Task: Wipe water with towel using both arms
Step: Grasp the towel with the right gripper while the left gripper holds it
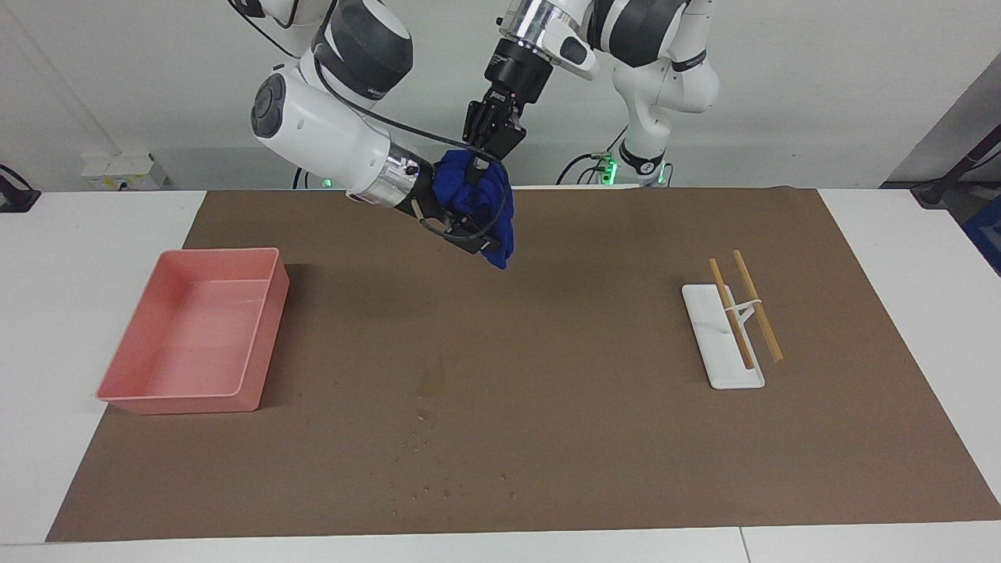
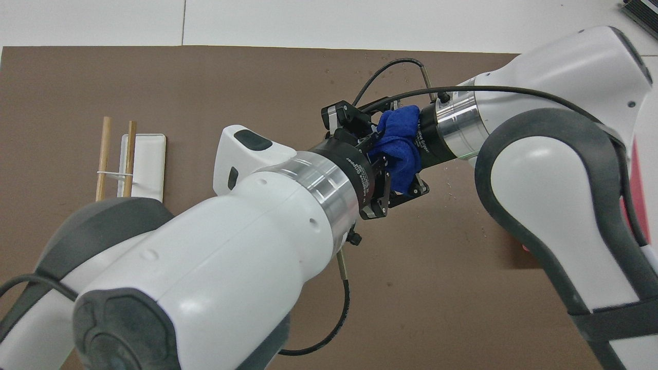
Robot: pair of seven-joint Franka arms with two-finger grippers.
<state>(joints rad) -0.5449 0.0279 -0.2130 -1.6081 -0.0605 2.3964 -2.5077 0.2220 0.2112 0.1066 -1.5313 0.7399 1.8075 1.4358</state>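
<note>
The blue towel [image 1: 483, 199] hangs bunched in the air over the middle of the brown mat. My left gripper [image 1: 477, 162] comes down from above and is shut on the towel's top. My right gripper [image 1: 463, 213] reaches in sideways from the pink tray's end; its fingers stand apart with the towel between them, one finger [image 1: 469, 244] showing under the cloth. From above, the towel [image 2: 398, 141] sits between both wrists. The water [image 1: 430, 381] is a small dark blotch mid-mat, with tiny specks farther from the robots.
A pink tray [image 1: 266, 328] stands on the mat toward the right arm's end. A white rack [image 1: 715, 356] with two wooden sticks lies toward the left arm's end, also seen as the rack [image 2: 149, 169] from above. The brown mat [image 1: 594, 438] covers most of the table.
</note>
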